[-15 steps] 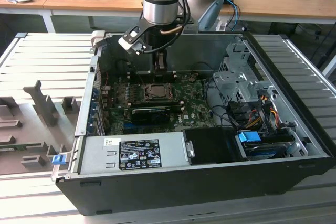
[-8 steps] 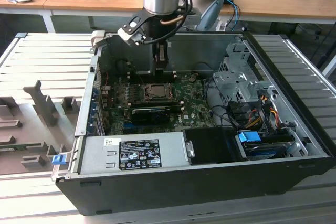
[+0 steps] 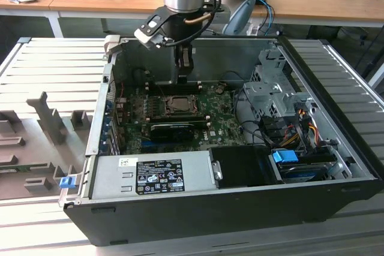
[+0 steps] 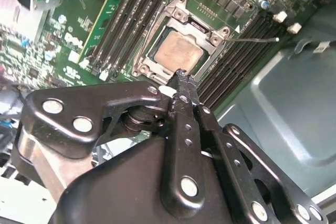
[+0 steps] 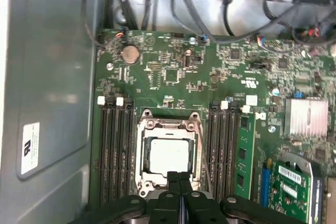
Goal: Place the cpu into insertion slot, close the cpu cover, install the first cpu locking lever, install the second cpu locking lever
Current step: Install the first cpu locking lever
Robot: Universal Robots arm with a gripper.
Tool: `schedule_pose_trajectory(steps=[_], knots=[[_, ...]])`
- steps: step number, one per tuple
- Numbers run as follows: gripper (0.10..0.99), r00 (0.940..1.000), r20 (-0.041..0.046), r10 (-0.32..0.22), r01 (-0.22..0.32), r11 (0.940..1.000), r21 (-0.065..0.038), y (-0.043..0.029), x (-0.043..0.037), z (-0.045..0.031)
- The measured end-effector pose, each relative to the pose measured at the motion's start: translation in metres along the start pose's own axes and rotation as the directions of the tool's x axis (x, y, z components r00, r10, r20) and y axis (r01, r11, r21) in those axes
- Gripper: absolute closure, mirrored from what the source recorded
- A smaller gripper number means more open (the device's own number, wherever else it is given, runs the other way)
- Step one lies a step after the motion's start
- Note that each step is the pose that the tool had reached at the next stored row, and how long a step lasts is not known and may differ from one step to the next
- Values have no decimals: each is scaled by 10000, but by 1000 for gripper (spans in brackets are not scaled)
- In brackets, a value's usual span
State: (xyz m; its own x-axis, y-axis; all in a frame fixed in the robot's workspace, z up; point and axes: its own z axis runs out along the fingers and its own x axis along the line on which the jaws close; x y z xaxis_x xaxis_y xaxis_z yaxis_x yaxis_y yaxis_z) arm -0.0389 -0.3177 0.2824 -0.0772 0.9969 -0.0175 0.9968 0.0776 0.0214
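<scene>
The cpu (image 5: 168,153) is sitting flat in the insertion slot (image 4: 144,68), out on the green motherboard (image 5: 173,77) toward the far side of the case. The cpu cover (image 5: 140,153) looks to be lying down around it, chip top showing through the window. A thin wire lever (image 4: 257,39) pokes out from one socket corner and runs across the black memory slots (image 5: 113,150). The gripper (image 5: 178,178) hangs right over the socket's edge with its jaws pressed together and nothing in them. It's not touching the chip as far as I can tell. Room is tight: slot rows hug the socket on two sides, one of them holding a green memory stick (image 5: 244,150), and a black card (image 3: 171,129) sits just on the near side. The bare metal case wall (image 3: 240,58) closes off the far side. The drive cage (image 3: 270,91) and a tangle of cables (image 3: 294,121) fill the exterior view's right. Above the socket it's open. Writing-wise, there's a black sticker full of small print on the power supply (image 3: 150,175), and a white label (image 5: 30,148) on the case wall.
</scene>
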Motion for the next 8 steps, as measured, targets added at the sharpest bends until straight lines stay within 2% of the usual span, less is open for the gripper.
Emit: schedule_pose_trajectory(steps=[3,5,8], knots=[[980,9979,-14,-647,647,9979,-12,0,0,1],[980,9942,-22,-1079,1079,9942,-20,0,0,1],[980,9836,-36,-1801,1801,9836,-37,0,0,2]])
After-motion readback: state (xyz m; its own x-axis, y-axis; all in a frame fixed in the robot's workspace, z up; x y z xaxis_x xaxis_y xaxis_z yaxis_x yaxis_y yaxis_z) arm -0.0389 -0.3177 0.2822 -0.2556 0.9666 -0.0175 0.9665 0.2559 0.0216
